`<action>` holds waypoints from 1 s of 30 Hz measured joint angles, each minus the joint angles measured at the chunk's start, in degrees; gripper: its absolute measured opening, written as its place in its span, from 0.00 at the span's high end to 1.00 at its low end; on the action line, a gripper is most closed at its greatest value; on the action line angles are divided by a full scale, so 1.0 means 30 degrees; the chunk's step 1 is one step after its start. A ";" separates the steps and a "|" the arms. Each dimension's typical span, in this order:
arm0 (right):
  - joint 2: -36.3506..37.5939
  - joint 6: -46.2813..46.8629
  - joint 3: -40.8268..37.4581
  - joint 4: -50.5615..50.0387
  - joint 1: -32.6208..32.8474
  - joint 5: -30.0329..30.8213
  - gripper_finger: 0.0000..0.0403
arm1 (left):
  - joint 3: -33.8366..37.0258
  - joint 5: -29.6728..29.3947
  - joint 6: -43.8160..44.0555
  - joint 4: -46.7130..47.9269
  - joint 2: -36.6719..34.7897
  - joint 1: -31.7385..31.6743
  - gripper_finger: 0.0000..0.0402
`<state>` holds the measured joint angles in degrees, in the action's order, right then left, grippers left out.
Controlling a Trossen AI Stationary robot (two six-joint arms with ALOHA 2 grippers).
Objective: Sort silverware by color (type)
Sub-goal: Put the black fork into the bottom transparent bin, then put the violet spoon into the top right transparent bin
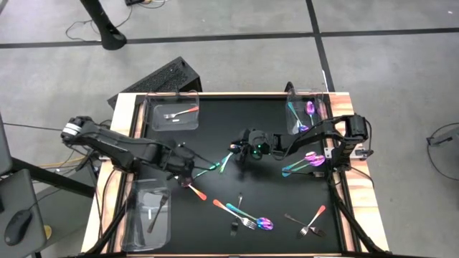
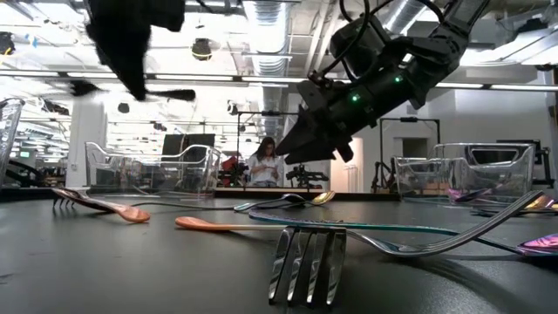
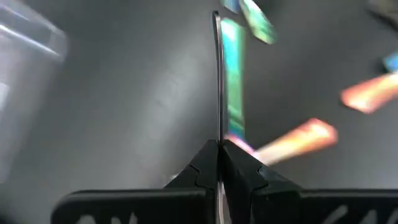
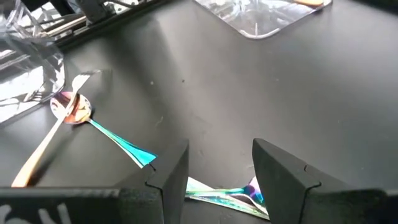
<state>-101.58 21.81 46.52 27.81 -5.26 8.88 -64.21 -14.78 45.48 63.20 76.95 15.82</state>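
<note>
Left gripper (image 1: 188,172): clamped on a thin dark utensil (image 1: 208,169), seen edge-on between the pressed fingers in the left wrist view (image 3: 219,171); it is raised off the black mat (image 1: 215,129) (a judgement from the blurred dark shape high in the low view).

Held utensil, long axis: runs from the left gripper toward the table centre.

Right gripper: jaws spread and nothing between them; poised at mid-table, pointing toward the left arm, with the far end of an iridescent piece (image 4: 221,194) showing in the gap between its fingers (image 4: 168,174).

Key relation: the left gripper holds a dark utensil while the right is poised by an iridescent piece (the right arm being the nearer to the iridescent bin).

Iridescent bin (image 1: 326,107): clear, at the far right corner, already holding purple-teal pieces (image 1: 305,113).

Orange-handled bin (image 1: 192,94): far left, one orange-handled piece (image 1: 183,113) inside.

Dark-ware bin (image 1: 130,215): near left, dark pieces (image 1: 156,211) inside.

Unsorted ware: an orange-handled fork (image 1: 195,192) near the left gripper, an iridescent spoon (image 1: 247,218) at the near edge, iridescent spoons (image 1: 305,163) by the right arm, an orange-handled fork (image 1: 314,221) at near right.

Progress: judged partway, with several pieces left on the mat.
</note>
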 joint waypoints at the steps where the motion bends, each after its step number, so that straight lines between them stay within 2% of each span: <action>1: 0.0000 0.0022 0.0000 0.0092 -0.0028 0.0000 0.51 | -0.0062 0.0484 0.0762 0.0168 -0.0316 0.0369 1.00; 5: 0.0000 0.0070 0.0000 0.0502 0.0086 0.0007 0.51 | -0.0069 0.0579 0.5384 0.1431 -0.1640 0.2755 1.00; 9: 0.0007 0.0070 0.0000 0.0524 0.0382 -0.0039 0.51 | -0.0069 -0.0802 1.1380 0.2888 -0.2566 0.6178 1.00; 12: 0.0007 0.0070 0.0000 0.0531 0.0556 -0.0044 0.51 | -0.0069 -0.2118 1.5523 0.3727 -0.2579 0.8697 1.00; 15: 0.0007 0.0072 0.0000 0.0658 0.0635 -0.0044 0.51 | -0.0060 -0.2428 1.8418 0.4160 -0.2144 1.0672 1.00; 20: 0.0007 0.0069 0.0000 0.1324 0.0875 -0.0503 0.51 | 0.0222 -0.2282 2.1325 0.4223 -0.1268 1.2650 0.95; 25: 0.0007 0.0055 0.0000 0.2007 0.0882 -0.0510 0.51 | 0.0223 -0.1442 2.2639 0.4124 -0.0596 1.3496 0.81; 30: 0.0007 0.0063 0.0000 0.2278 0.0817 -0.0511 0.51 | 0.0229 -0.1727 2.3217 0.4500 -0.0482 1.3720 0.67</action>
<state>-101.56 22.00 46.52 34.65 -2.81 7.35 -63.53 -19.96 115.13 76.70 75.50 56.98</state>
